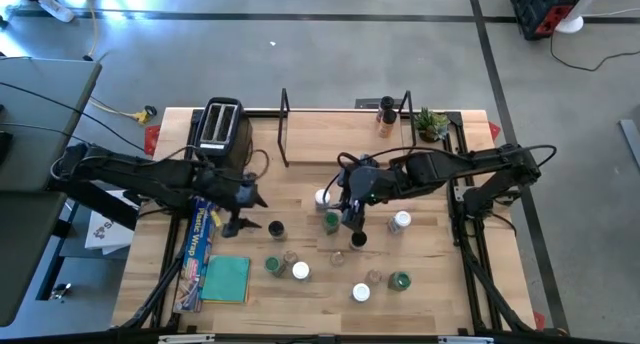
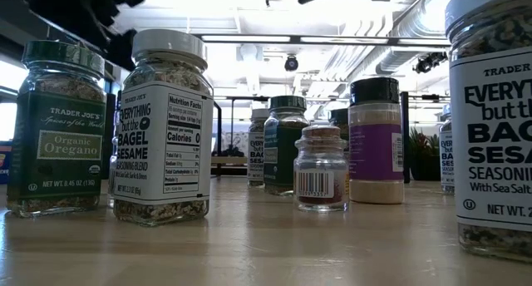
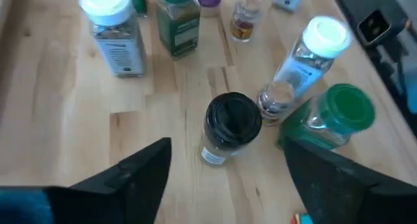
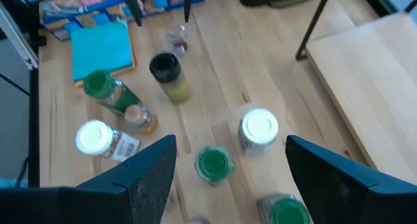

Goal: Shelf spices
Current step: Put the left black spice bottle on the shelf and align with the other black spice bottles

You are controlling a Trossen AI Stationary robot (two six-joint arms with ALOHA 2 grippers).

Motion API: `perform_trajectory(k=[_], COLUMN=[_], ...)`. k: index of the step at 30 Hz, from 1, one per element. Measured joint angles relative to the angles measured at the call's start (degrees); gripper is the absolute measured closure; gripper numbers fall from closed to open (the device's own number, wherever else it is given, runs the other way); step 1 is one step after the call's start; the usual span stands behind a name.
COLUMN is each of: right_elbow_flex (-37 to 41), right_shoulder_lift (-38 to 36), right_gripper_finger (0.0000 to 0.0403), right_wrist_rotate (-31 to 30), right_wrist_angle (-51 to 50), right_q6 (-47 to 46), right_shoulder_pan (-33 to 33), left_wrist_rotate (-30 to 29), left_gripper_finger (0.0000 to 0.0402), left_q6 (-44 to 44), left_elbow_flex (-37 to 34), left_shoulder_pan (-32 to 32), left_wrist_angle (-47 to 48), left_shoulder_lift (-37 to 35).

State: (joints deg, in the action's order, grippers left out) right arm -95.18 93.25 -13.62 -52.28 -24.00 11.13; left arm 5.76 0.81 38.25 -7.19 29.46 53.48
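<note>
Several spice jars stand on the wooden table between my two arms. My left gripper is open above the table, and a dark-lidded jar stands upright just ahead of its fingers, untouched. My right gripper is open and hovers over a white-lidded jar and a green-lidded jar. The shelf, a light board with black end frames, stands at the far edge. Two brown jars stand on the shelf's right end.
A black-and-silver toaster stands far left, and a small potted plant far right. A blue plastic-wrap box and a teal pad lie near left. More jars stand toward the near edge.
</note>
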Motion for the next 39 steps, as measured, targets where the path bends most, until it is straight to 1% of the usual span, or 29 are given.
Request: perform_trajectory(k=[3,8,16,21,25,28,31,35,38,39], right_elbow_flex=[0.0,0.0,0.0,0.0,0.0,0.0,0.0,0.0,-0.01,-0.02], right_shoulder_lift=[0.0,0.0,0.0,0.0,0.0,0.0,0.0,-1.23,-3.52,-4.42], right_gripper_finger=[0.012,0.012,0.012,0.012,0.012,0.012,0.012,0.012,0.012,0.012], right_wrist_rotate=[0.57,0.58,0.56,0.58,0.58,0.58,0.57,0.51,0.0,-0.36], right_wrist_angle=[-0.64,-1.87,-3.21,-5.02,-5.98,-6.02,-6.33,-7.23,-8.93,-9.72], right_q6=[1.79,6.15,9.08,9.94,9.58,9.92,9.02,5.78,1.85,0.43], right_shoulder_pan=[-0.27,-0.48,-1.53,-1.5,-1.5,-1.5,-1.5,-1.5,-1.78,-2.02], left_wrist_rotate=[0.0,0.05,-0.41,-2.45,-2.58,-2.59,-2.74,-3.54,-3.67,-3.66], left_gripper_finger=[0.0087,0.0084,0.0084,0.0084,0.0088,0.0102,0.0124,0.0168,0.0207,0.0209], left_q6=[-1.66,-4.93,-10.8,-9.44,-6.38,-3.64,-1.53,1.91,3.82,4.4], left_elbow_flex=[0.01,0.01,0.03,0.06,0.06,0.06,0.06,0.25,2.1,3.25], left_shoulder_pan=[0.01,-0.1,-2.68,-3.96,-4.44,-4.82,-5.0,-4.88,-4.29,-3.81], left_wrist_angle=[-0.11,-1.88,-10.33,-12.49,-13.16,-14.31,-15.55,-15.66,-13.52,-12.42], left_shoulder_lift=[3.7,9.31,16.23,19.74,21.38,21.79,21.95,21.77,21.04,20.83])
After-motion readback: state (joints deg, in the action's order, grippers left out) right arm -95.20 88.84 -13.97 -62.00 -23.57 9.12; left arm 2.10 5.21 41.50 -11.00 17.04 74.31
